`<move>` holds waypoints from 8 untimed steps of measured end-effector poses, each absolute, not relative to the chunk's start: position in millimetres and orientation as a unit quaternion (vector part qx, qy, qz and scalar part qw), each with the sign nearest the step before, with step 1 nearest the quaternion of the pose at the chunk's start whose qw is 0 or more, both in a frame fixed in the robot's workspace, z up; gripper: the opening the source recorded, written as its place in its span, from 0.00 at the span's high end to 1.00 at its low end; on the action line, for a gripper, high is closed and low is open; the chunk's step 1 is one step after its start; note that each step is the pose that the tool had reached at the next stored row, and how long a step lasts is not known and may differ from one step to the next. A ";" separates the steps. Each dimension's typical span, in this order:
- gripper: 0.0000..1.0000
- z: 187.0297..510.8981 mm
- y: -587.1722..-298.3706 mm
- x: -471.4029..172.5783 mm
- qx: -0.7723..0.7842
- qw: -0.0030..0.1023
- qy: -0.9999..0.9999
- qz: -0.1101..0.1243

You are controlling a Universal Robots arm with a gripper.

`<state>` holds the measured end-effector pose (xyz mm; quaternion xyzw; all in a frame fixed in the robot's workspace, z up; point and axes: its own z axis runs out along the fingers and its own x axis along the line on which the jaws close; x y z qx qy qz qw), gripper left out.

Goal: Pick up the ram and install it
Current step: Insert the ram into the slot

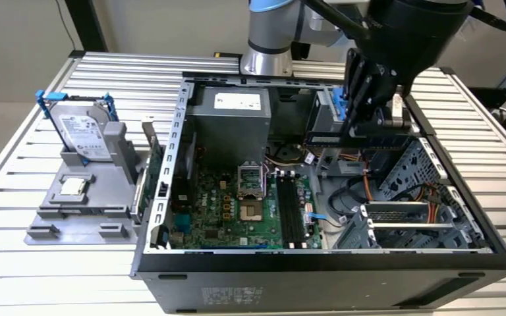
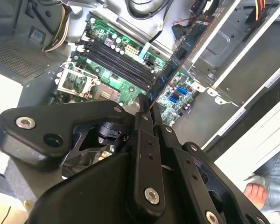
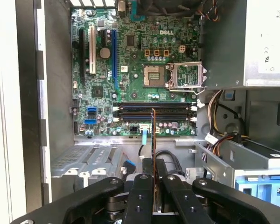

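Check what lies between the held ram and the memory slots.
In the second wrist view, a strip of motherboard with a pale blue cable plug lies between the ram in the gripper and the memory slots.

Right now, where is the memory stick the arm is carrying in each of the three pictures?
Exterior view: the ram hangs level under the gripper, over the open case.
Second wrist view: the ram is a blue strip slanting out of the gripper.
First wrist view: the ram is edge-on, a thin line out of the gripper.
Shared landmark: the black memory slots.
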<state>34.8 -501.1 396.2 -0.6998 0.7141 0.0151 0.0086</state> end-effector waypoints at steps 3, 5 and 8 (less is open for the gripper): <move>1.00 396.2 -497.7 34.7 -0.700 0.009 0.714 0.015; 1.00 396.2 -494.4 34.8 -0.700 0.009 0.714 0.015; 1.00 396.1 -490.7 34.7 -0.700 0.009 0.714 0.015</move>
